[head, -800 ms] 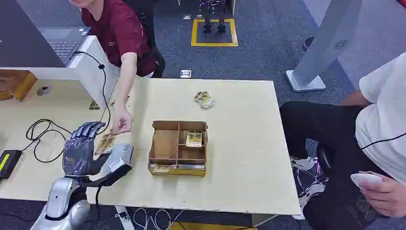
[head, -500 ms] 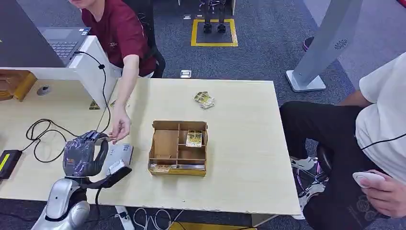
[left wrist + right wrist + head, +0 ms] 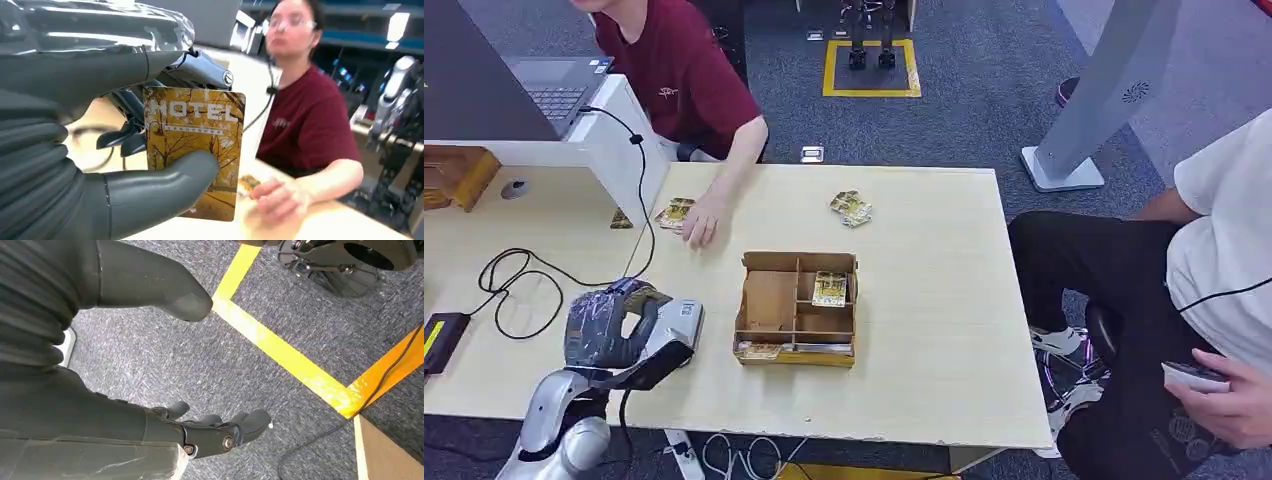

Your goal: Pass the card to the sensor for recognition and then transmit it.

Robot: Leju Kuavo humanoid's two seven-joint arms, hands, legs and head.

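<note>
We're gripping the card [image 3: 192, 152] in our left hand [image 3: 604, 325], thumb and fingers pinching it upright over the sensor [image 3: 674, 318] at the bench's [image 3: 924, 400] near left edge. Further right, the cardboard tray [image 3: 796, 297] is sitting with another card in one compartment. Our right hand [image 3: 200, 432] is hanging over the carpet, fingers apart, holding nothing.

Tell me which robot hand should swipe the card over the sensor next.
Left. The left robot hand already holds the yellow hotel card, above the grey sensor box. The right robot hand hangs over carpet.
</note>
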